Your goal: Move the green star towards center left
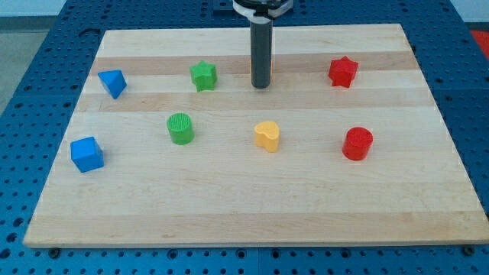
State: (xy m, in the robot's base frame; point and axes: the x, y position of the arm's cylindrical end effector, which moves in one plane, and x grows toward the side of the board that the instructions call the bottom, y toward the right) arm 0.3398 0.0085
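Observation:
The green star (203, 76) lies on the wooden board (252, 206) in the upper middle-left of the view. My tip (260, 85) is at the end of the dark rod, to the right of the green star with a gap between them. A sliver of an orange or yellow block (252, 69) shows just behind the rod, mostly hidden.
A blue triangular block (113, 82) sits at the upper left and a blue cube (86, 153) at the lower left. A green cylinder (180, 128) lies below the star. A yellow heart (267, 135), a red cylinder (357, 143) and a red star (343, 72) lie to the right.

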